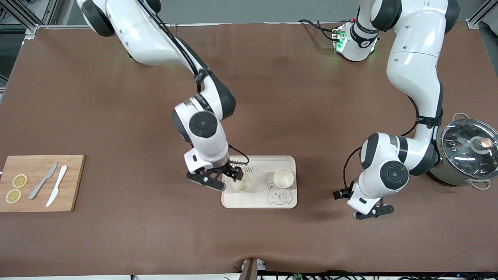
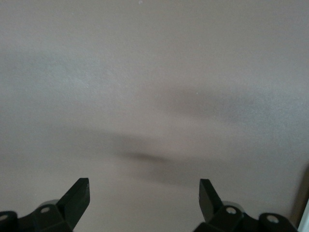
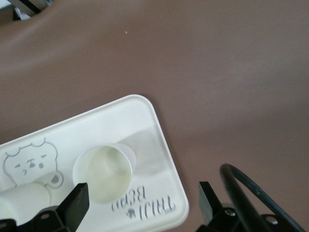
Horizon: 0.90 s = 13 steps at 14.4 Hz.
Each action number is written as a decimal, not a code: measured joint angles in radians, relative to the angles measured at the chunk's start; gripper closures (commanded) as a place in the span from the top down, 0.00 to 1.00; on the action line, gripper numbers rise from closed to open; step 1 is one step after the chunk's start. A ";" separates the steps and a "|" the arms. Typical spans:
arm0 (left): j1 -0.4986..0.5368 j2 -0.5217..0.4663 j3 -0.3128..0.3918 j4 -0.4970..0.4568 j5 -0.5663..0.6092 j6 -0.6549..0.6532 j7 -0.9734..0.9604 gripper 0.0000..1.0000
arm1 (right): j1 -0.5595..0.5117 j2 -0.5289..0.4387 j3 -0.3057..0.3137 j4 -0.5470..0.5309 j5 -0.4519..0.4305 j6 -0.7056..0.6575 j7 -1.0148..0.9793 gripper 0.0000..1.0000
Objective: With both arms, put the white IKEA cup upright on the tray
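The cream tray (image 1: 253, 199) lies on the brown table, nearer to the front camera than the middle. Two white cups stand upright on it: one (image 1: 241, 182) toward the right arm's end, one (image 1: 283, 178) toward the left arm's end. My right gripper (image 1: 235, 174) is open and empty, high over the tray's lettered corner, well above the first cup. In the right wrist view the tray (image 3: 120, 121), that cup (image 3: 102, 171) and part of the second cup (image 3: 24, 200) show above my right gripper (image 3: 142, 203). My left gripper (image 1: 371, 212) is open and empty over bare table (image 2: 143, 193).
A wooden cutting board (image 1: 74, 182) with two lemon slices (image 1: 16, 188) and two knives (image 1: 50, 184) lies at the right arm's end. A steel pot with a glass lid (image 1: 469, 149) stands at the left arm's end, beside the left arm's elbow.
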 measured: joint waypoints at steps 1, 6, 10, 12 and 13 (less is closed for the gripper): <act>-0.001 0.000 0.000 0.001 -0.014 0.001 0.000 1.00 | -0.004 -0.065 -0.002 -0.003 0.000 -0.071 -0.013 1.00; 0.011 -0.135 -0.001 0.036 -0.075 -0.089 0.016 1.00 | -0.151 -0.504 -0.010 -0.186 0.045 -0.397 -0.334 1.00; 0.046 -0.232 0.004 0.027 -0.074 -0.146 0.018 1.00 | -0.440 -0.773 -0.019 -0.458 0.062 -0.425 -0.726 1.00; 0.061 -0.231 0.004 0.020 -0.066 -0.154 0.030 1.00 | -0.569 -0.802 -0.021 -0.561 0.064 -0.342 -0.902 1.00; 0.063 -0.234 0.004 0.021 -0.053 -0.171 0.038 1.00 | -0.614 -0.799 -0.022 -0.585 0.065 -0.316 -0.954 1.00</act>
